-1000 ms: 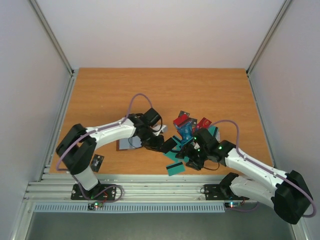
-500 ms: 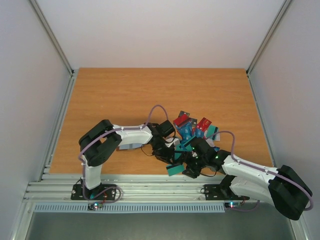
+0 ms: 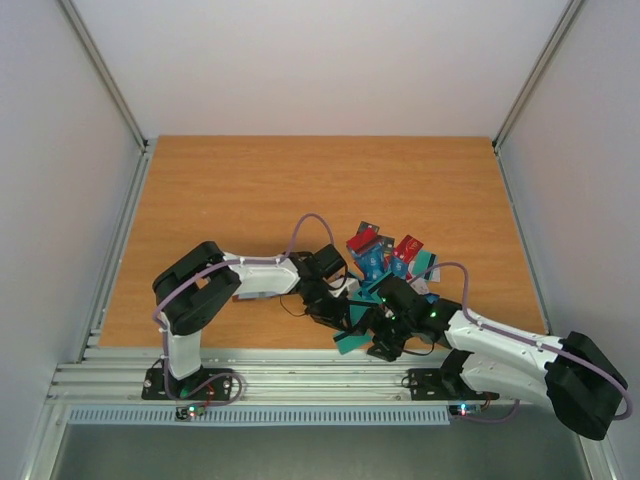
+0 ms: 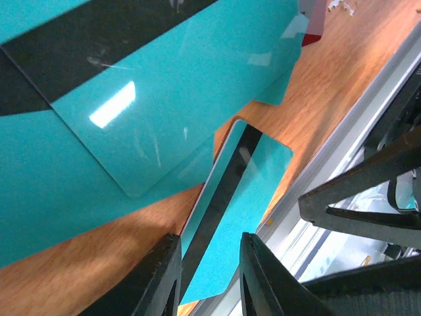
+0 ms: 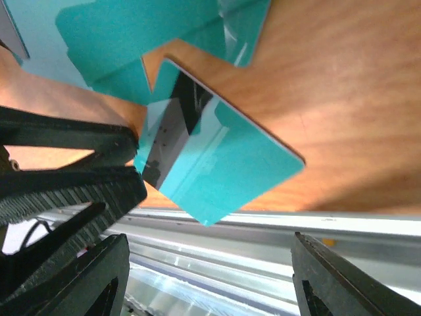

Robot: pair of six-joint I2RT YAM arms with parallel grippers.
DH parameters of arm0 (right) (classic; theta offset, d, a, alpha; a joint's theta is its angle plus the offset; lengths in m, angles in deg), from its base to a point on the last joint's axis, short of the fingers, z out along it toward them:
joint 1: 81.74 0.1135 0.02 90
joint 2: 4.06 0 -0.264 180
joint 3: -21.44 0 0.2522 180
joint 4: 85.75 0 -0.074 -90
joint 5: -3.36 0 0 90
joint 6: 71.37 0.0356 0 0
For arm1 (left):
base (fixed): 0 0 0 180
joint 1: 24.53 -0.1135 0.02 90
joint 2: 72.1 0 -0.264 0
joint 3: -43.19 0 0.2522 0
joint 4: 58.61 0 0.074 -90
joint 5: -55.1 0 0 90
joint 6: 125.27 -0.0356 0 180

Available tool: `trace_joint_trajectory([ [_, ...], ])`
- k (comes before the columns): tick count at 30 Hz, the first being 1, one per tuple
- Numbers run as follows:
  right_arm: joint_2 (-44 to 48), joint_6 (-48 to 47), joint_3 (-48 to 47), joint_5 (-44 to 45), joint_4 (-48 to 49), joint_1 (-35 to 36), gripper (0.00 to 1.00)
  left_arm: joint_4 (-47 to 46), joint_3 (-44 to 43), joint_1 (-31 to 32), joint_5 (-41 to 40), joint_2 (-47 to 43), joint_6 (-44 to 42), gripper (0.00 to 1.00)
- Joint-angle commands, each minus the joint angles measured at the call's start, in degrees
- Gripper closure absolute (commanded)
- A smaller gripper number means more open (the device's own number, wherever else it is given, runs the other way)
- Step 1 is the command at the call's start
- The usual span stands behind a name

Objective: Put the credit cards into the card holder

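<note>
Wood table (image 3: 250, 190), white walls (image 3: 320, 60), metal rail (image 3: 300, 375) at near edge.
Cards (image 3: 390, 255) heaped front right; left gripper (image 4: 207, 240) pinches teal card (image 4: 230, 197); right gripper (image 5: 209, 238) agape; holder (image 3: 258, 294) part-hidden under left arm (image 3: 250, 268).

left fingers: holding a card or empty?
Holding: teal card pinched between left fingers, one end raised off the table. Right fingers open.

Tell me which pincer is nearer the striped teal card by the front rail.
Left. The left pincer has the striped teal card between its fingers; the right pincer hovers over it, open.
</note>
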Motion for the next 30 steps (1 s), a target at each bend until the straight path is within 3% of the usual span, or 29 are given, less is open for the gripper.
trace_joint_trajectory([
  [1, 2.34, -0.66, -3.44, 2.69, -12.51, 2.46, 0.32, -1.65, 3.66, 0.8, -2.61, 1.27, 1.99, 0.72],
  [11, -1.81, -0.13, 1.86, 5.01, 4.41, 3.26, 0.35, -4.37, 5.28, 0.8, -0.78, 1.01, 3.75, 0.72],
  [23, -10.94, 1.34, 6.61, 4.62, 22.36, 3.22, 0.48, -7.98, 7.45, 0.87, 2.63, 1.87, 4.64, 0.72],
  [30, -11.54, 1.29, 4.99, 4.73, 21.61, 3.22, 0.61, -10.96, 9.49, 0.89, 5.41, 1.61, 5.88, 0.72],
])
